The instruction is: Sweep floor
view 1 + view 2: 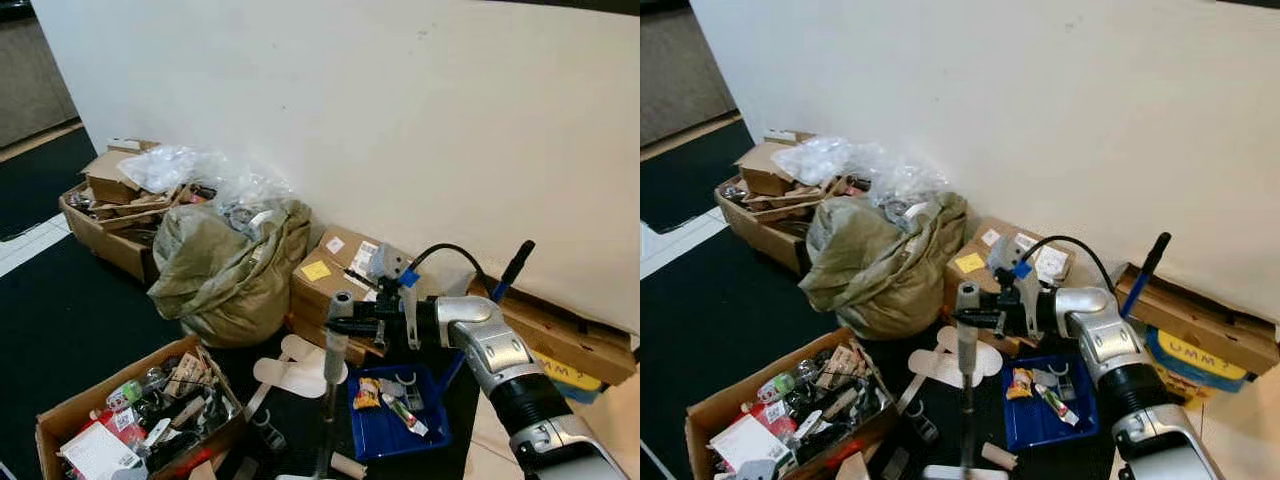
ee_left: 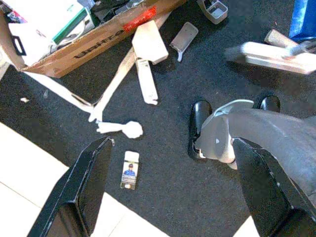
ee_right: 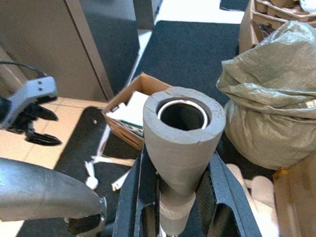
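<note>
Ahead of right pincer [image 1: 345, 322]: olive sack [image 1: 225, 270] and cardboard boxes [image 1: 335, 275] block the way to the wall.
Below it: blue tray [image 1: 385, 425] and white pieces [image 1: 295, 370] crowd the floor.
Under left pincer [image 2: 168, 187]: dark carpet [image 2: 168, 207], mostly open, 1 small card [image 2: 130, 170].
Left side: open box of clutter [image 1: 140, 410]; beyond it, clear carpet.

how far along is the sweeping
Barely begun. In hand: the right gripper is shut on the broom handle, held upright. The left gripper hangs open above the floor. Left to do: wooden and white plastic pieces and a small card lie on the dark carpet by the cardboard box.
</note>
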Robot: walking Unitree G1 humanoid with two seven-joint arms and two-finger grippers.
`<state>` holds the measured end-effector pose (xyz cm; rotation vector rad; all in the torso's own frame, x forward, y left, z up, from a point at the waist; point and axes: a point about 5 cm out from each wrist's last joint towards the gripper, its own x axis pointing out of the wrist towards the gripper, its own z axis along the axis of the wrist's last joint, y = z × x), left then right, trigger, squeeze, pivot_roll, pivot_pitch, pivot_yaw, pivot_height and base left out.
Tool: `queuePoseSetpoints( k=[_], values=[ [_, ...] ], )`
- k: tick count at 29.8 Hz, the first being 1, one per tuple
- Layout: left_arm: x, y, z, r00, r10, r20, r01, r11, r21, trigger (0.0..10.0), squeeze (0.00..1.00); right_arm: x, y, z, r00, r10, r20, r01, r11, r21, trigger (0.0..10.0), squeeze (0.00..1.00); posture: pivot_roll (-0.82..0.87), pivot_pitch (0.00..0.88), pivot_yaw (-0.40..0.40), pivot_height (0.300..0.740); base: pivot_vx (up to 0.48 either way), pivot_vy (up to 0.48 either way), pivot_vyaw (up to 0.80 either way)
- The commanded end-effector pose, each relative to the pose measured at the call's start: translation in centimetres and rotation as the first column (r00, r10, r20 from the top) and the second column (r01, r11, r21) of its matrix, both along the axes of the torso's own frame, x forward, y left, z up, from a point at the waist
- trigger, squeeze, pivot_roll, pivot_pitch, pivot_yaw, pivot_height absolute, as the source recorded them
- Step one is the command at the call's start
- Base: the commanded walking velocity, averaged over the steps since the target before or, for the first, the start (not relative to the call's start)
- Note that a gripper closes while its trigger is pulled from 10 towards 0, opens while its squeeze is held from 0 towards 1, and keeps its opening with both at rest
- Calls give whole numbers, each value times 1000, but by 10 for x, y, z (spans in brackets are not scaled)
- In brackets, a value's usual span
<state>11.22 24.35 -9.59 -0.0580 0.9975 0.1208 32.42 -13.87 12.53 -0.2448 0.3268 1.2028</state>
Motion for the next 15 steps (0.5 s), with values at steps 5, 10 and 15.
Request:
queuePoseSetpoints(
  k=[5, 10, 15],
  values=[
    [-5, 2, -1, 1000, 10, -21, -10, 1000, -3, 10000, 0, -1, 1, -15, 999, -27, -29, 26, 999, -48, 10000, 0, -60, 44, -21, 740, 0, 0, 0],
    [-7, 4, -1, 1000, 11, -23, -11, 1000, -2, 10000, 0, -1, -2, -25, 997, -74, -36, 71, 994, -77, 10000, 0, -58, 63, -12, 740, 0, 0, 0],
    [-11, 5, -2, 1000, 7, -29, -7, 1000, 2, 10000, 0, 0, -5, -29, 995, -103, 16, 104, 992, -76, 10000, 0, -54, 89, -5, 740, 0, 0, 0]
  ],
)
